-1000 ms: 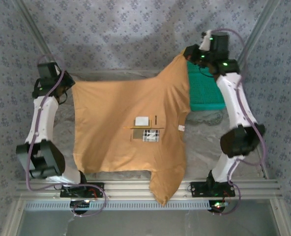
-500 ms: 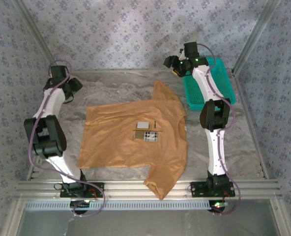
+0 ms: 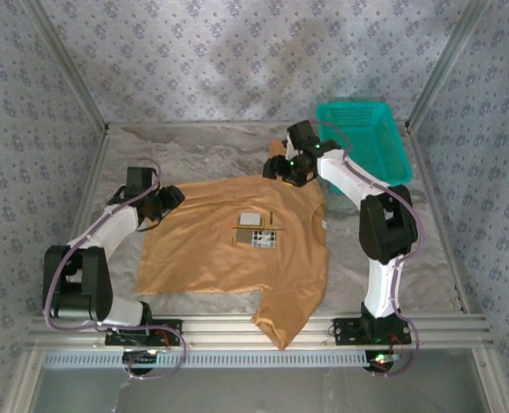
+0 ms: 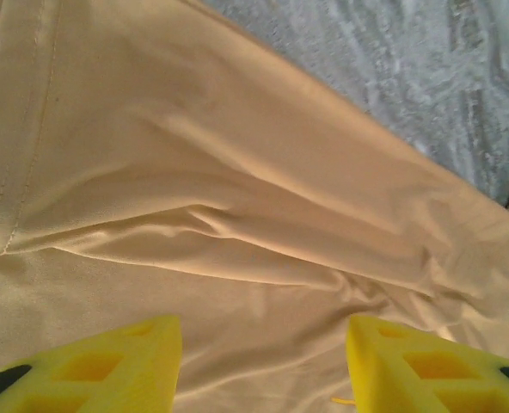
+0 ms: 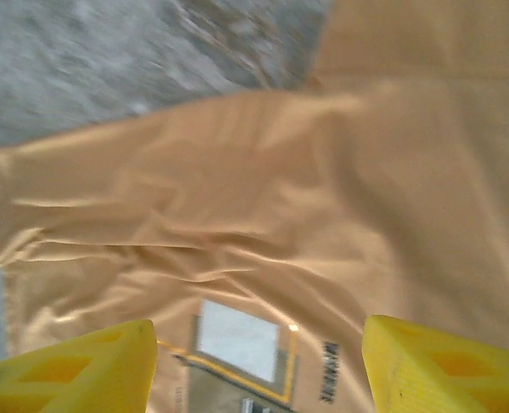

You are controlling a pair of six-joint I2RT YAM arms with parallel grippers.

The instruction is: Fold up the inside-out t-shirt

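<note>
a tan-orange, short-sleeved cotton t-shirt [image 3: 229, 258] lies spread flat and seams-out in the middle of the grey marbled table [image 3: 194, 146]. its hem faces the left arm and its neck faces the right. a small white printed square sits near the middle of the cloth. the near sleeve [image 3: 280, 331] drapes over the metal rail at the table's near edge.

the left gripper [image 3: 164, 200] hangs low over the far hem corner. from its wrist camera, the left gripper [image 4: 263, 366] has its yellow fingers [image 4: 108, 370] parted, with nothing between them, and rumpled cloth and a stitched hem [image 4: 5, 129] lie below.

the right gripper [image 3: 280, 168] is over the far sleeve. its wrist view shows the right gripper [image 5: 259, 370] with jaws likewise wide and empty above the wrinkled fabric and the white printed square.

a teal plastic mesh basket [image 3: 362, 129] stands in the far right corner, near the far sleeve.
</note>
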